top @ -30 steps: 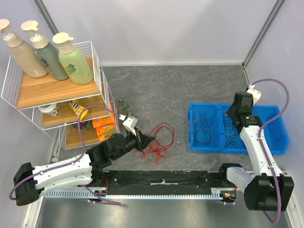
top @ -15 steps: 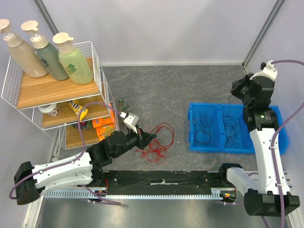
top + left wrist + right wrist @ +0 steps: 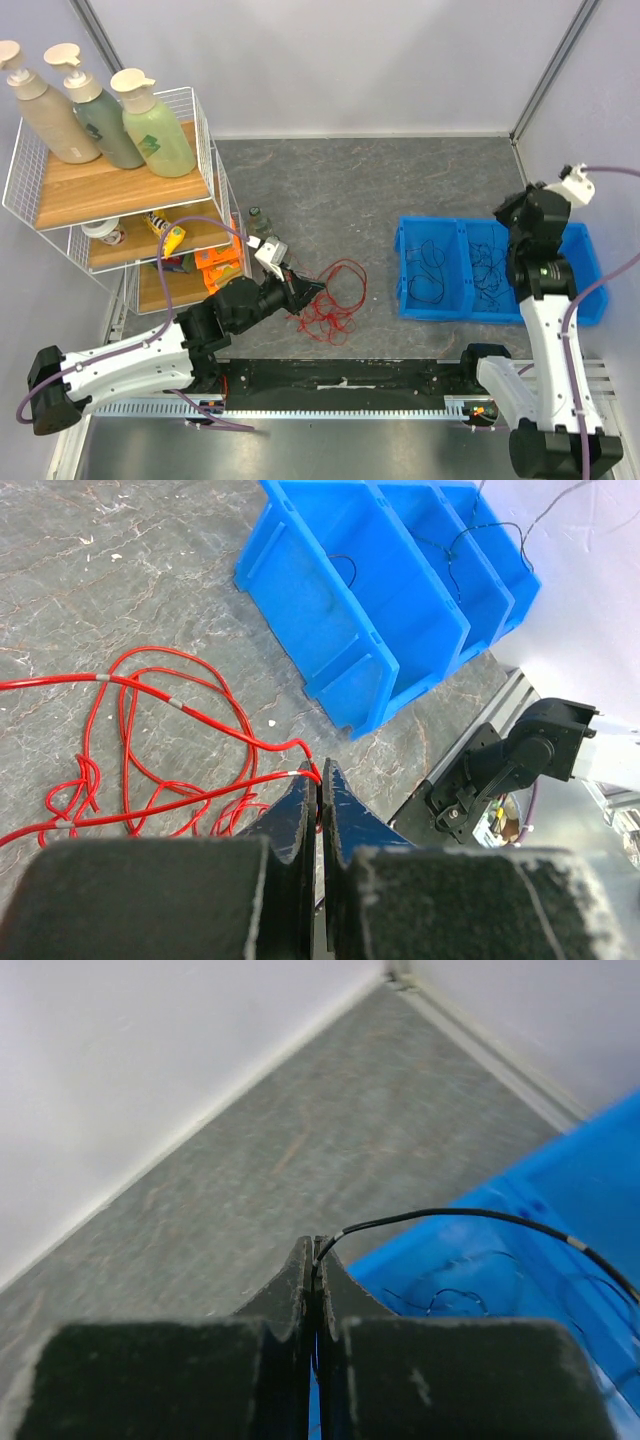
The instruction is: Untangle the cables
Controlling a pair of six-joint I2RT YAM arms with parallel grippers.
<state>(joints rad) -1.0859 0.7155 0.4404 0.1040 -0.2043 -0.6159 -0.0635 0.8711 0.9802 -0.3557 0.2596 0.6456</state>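
Note:
A loose tangle of red cables point(image 3: 335, 298) lies on the grey table in the middle. My left gripper point(image 3: 316, 290) is shut on a red cable at the tangle's left edge; in the left wrist view the red cable point(image 3: 180, 708) runs into the closed tips of the left gripper point(image 3: 321, 772). My right gripper point(image 3: 508, 215) is held above the blue bin point(image 3: 590, 262) and is shut on a black cable point(image 3: 470, 1216) that arcs away from its tips point(image 3: 316, 1248). More black cables point(image 3: 432, 266) lie in the bin's compartments.
A white wire rack point(image 3: 205, 165) with wooden shelves stands at the left, holding three pump bottles point(image 3: 150, 125) and small packets. The bin has three compartments and also shows in the left wrist view point(image 3: 330, 610). Walls close in at the back and right.
My right arm has risen over the bin, still holding the black cable. My left gripper stays at the red tangle, nearly unmoved.

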